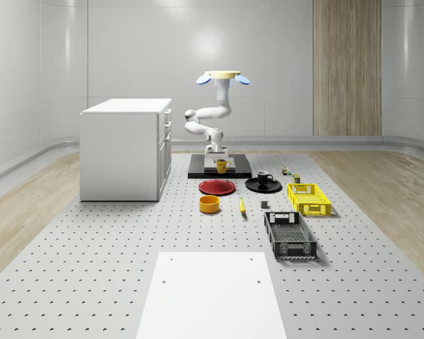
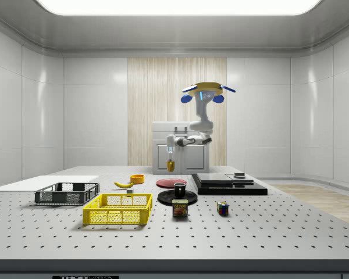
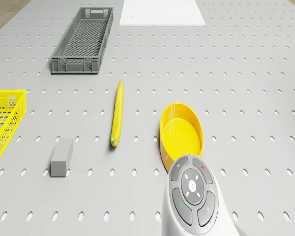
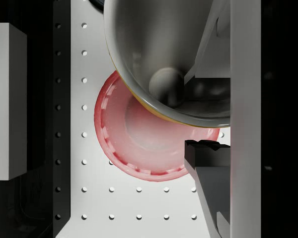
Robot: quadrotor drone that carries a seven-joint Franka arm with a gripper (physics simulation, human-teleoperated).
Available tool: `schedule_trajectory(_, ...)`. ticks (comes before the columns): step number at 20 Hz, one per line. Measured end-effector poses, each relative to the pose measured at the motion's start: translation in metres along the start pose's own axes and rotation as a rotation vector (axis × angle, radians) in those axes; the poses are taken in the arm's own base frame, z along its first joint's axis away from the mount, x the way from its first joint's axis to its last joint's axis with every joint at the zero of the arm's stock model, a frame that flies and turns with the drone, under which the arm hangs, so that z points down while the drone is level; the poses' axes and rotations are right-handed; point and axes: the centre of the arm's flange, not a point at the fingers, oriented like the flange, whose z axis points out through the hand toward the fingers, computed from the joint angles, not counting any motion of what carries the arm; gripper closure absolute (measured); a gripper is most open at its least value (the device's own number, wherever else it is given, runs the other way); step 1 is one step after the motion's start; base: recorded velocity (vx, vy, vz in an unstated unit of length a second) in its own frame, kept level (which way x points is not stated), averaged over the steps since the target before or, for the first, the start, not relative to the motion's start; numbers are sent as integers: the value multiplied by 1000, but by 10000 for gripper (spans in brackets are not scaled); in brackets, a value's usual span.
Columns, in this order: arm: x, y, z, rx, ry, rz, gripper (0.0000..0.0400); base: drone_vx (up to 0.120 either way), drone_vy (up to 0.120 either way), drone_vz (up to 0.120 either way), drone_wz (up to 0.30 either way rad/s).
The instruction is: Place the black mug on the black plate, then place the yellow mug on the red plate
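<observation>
Pegboard table [image 1: 92, 268], drone [image 1: 222, 76] hovering, gripper [image 1: 221, 167] holding yellow mug [image 1: 222, 166] above red plate [image 1: 217, 187]

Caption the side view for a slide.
Hovering drone carries the yellow mug in its pincer; black mug already on the black plate.
</observation>
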Motion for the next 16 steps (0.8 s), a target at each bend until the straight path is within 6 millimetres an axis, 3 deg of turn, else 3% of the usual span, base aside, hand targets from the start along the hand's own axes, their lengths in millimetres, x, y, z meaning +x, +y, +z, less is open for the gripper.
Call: schedule_trajectory(16, 5, 5, 72, 0, 0, 0, 290, 0, 0, 0, 0)
